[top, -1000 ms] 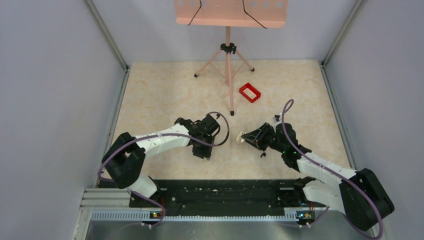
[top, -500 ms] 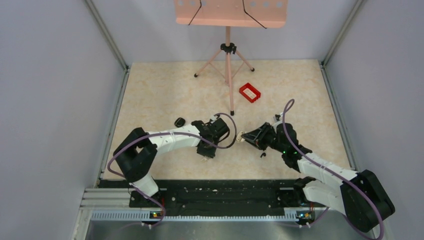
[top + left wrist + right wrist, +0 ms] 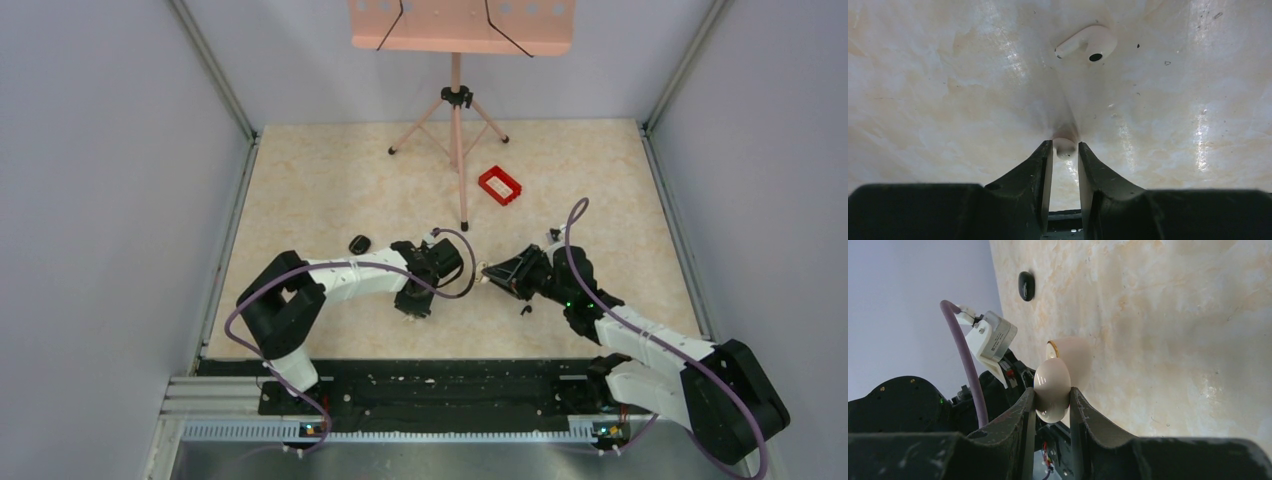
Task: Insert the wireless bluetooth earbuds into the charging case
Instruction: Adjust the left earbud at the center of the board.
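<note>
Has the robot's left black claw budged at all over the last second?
Yes. The left gripper slid slightly right, nearer the pink tripod stand's front foot.

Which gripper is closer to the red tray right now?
Right. The right gripper, shut on the cream case, sits on the near side of the red tray; the left gripper, still part open around a white earbud, is farther toward the bases and to the tray's left.
</note>
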